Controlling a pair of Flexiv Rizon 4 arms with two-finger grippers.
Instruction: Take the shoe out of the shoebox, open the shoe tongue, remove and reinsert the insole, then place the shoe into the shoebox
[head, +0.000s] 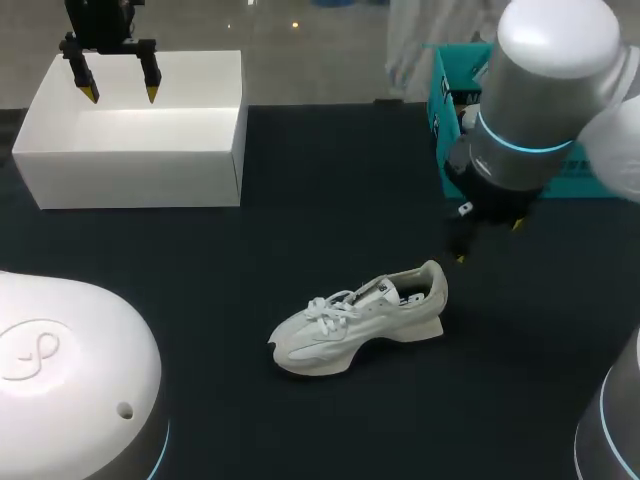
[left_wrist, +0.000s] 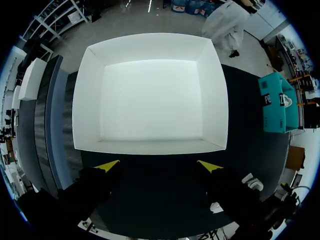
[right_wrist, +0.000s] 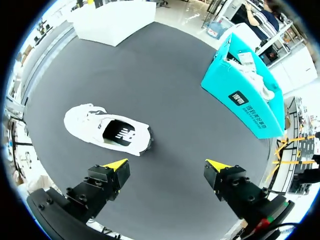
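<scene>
A white sneaker (head: 358, 318) lies on its sole in the middle of the dark table, toe pointing left. From the right wrist the sneaker (right_wrist: 107, 131) shows its dark insole through the opening. The white shoebox (head: 135, 130) stands empty at the back left; the shoebox (left_wrist: 150, 95) fills the left wrist view. My left gripper (head: 116, 92) hangs open above the box, nothing between its fingers; its yellow tips frame the left gripper (left_wrist: 157, 166) just off the box's near wall. My right gripper (head: 487, 240) is open above the table, just right of the heel; the right gripper (right_wrist: 167, 164) holds nothing.
A teal box (head: 500, 120) with items inside stands at the back right of the table, close behind my right arm; it shows as the teal box (right_wrist: 247, 92) ahead of the right gripper. Dark tabletop (head: 330, 190) lies between shoebox and shoe.
</scene>
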